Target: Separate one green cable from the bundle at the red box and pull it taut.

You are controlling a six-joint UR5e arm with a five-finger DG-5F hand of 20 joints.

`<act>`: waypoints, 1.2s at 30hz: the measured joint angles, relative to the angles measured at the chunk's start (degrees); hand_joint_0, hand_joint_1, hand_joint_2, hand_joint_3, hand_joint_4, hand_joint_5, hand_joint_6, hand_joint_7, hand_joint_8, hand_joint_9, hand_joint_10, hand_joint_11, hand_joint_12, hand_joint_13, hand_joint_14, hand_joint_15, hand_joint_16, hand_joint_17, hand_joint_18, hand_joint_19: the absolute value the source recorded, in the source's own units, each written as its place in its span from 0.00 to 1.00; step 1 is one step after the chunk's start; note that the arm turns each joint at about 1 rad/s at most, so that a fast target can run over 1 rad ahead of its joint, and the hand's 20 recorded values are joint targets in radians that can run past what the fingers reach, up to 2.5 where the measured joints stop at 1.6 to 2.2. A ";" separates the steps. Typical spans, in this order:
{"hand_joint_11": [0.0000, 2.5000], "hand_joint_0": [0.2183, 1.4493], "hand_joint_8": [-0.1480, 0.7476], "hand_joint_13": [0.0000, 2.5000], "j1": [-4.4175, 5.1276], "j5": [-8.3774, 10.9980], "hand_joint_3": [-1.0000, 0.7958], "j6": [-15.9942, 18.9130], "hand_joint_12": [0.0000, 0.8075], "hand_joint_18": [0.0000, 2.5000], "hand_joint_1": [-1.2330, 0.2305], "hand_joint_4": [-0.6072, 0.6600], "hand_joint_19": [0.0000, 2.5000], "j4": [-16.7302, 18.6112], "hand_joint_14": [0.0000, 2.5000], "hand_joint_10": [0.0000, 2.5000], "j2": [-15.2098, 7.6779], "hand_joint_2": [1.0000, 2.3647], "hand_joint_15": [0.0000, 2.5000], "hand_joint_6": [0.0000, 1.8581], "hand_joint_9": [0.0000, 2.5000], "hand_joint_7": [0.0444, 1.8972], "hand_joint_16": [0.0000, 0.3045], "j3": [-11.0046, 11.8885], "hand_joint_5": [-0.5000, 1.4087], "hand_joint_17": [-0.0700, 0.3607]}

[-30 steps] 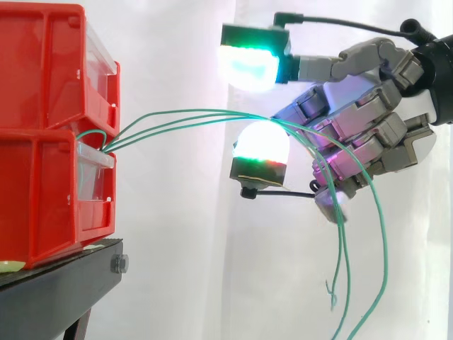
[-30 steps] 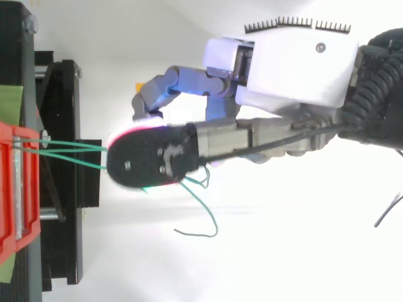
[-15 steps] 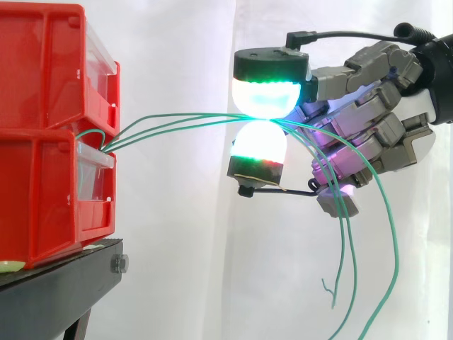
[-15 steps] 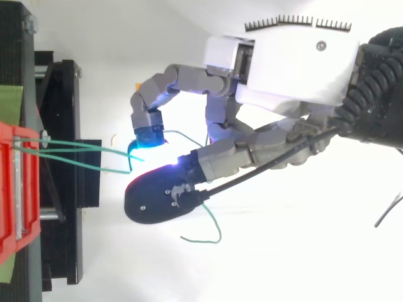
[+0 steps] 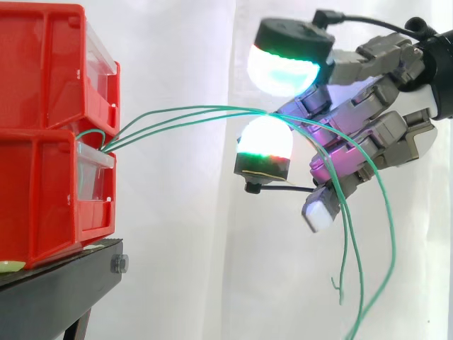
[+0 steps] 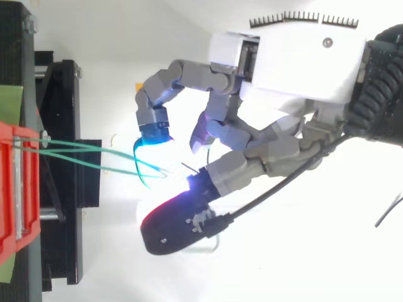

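Risk: all green cables (image 5: 212, 110) drape together over the robot hand (image 5: 368, 142), its pads (image 5: 283, 67) parted at centre right, pinching none; closing now could trap several, not one.

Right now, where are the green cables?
Side view: the green cables run from the lower red bin at left, rightward across the hand, ends hanging below it.

Side camera: about level with the red bins (image 5: 49, 134), looking across them to the white curtain (image 5: 177, 248). Set close; the bins fill frame left, and the robot hand (image 5: 368, 134) comes in to their right.

Top camera: overhead, looking down, also close. The bins sit at frame left, the robot hand to their right.

Shared: bin fronts, black stand (image 5: 56, 283), green cables (image 5: 184, 115), robot hand.
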 measured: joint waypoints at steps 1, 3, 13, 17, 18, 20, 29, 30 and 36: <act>0.44 0.11 0.54 0.48 0.01 0.00 0.28 -0.06 0.53 0.38 0.56 0.64 0.05 -0.03 1.00 1.00 0.00 0.00 0.30 0.44 0.70 0.60 0.30 0.00 0.25 0.63; 0.44 0.15 0.49 0.48 0.01 0.00 0.28 -0.16 0.47 0.39 0.64 0.62 0.10 -0.06 1.00 1.00 0.01 0.00 0.32 0.44 0.72 0.59 0.26 0.00 0.26 0.58; 0.45 0.35 0.39 0.48 0.02 0.00 0.28 -0.34 0.31 0.44 0.54 0.54 0.36 -0.09 1.00 1.00 0.02 0.00 0.37 0.45 0.76 0.54 0.15 0.00 0.26 0.41; 0.47 0.27 0.40 0.49 0.01 0.00 0.28 -0.34 0.34 0.43 0.56 0.57 0.32 -0.09 1.00 1.00 0.01 0.00 0.39 0.45 0.76 0.56 0.18 0.00 0.26 0.44; 0.48 0.22 0.42 0.50 0.01 0.01 0.28 -0.34 0.37 0.44 0.56 0.57 0.25 -0.06 1.00 1.00 0.00 0.00 0.37 0.44 0.78 0.57 0.20 0.00 0.27 0.48; 0.51 0.14 0.46 0.52 0.01 0.03 0.28 -0.34 0.43 0.46 0.60 0.59 0.12 -0.02 1.00 0.99 0.00 0.00 0.34 0.42 0.81 0.59 0.27 0.00 0.27 0.59; 0.64 0.12 0.56 0.63 -0.15 0.10 0.28 -1.69 0.61 0.50 0.63 0.67 0.25 -0.65 0.20 0.01 -0.01 0.00 0.56 0.27 0.79 0.61 0.29 -0.07 0.25 0.62; 0.63 0.12 0.55 0.64 -0.22 0.13 0.28 -2.46 0.61 0.50 0.63 0.67 0.25 -0.89 0.15 0.01 -0.03 0.00 0.57 0.27 0.79 0.59 0.28 -0.13 0.24 0.62; 0.45 0.12 0.54 0.65 -0.52 0.24 0.28 -7.38 0.62 0.57 0.63 0.64 0.31 -1.93 0.00 0.01 -0.05 0.00 0.52 0.27 0.69 0.43 0.28 -0.45 0.22 0.61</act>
